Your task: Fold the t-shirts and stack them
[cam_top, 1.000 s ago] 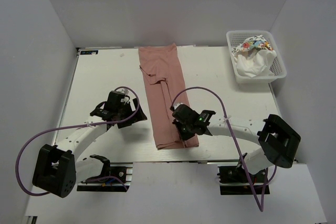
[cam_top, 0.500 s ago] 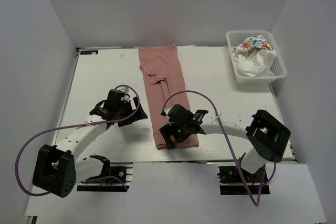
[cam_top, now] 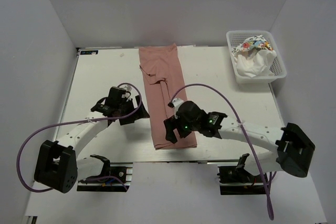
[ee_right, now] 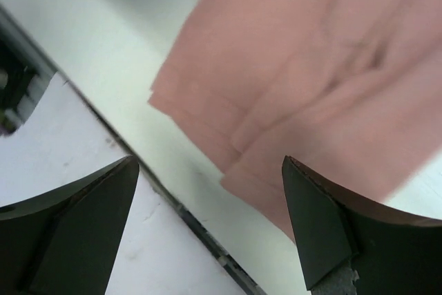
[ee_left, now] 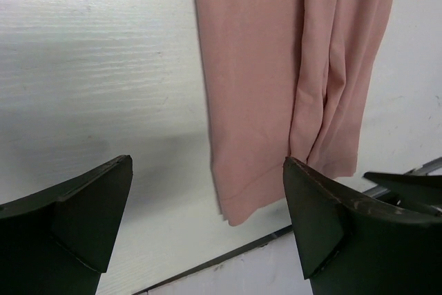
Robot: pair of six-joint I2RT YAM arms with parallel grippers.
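Both grippers stand wide open and empty at the near hem of the pink t-shirt.
The right gripper [ee_right: 208, 164] hangs over the hem end of the pink t-shirt [cam_top: 165, 98]; the near corners of the cloth lie below and between its spread jaws, untouched. The left gripper [ee_left: 207, 170] hovers just beside the strip, and the strip's left edge and hem corner show between its jaws. I judge the shirt lies free so this end can be taken by two corners for a crosswise fold. It is folded into a narrow strip whose long axis runs away from the jaws, hem toward the arms and wider sleeve end at the far edge of the table [cam_top: 105, 72]. Beyond, far right of both jaws, white t-shirts [cam_top: 252, 59] sit crumpled in the basket [cam_top: 257, 80].
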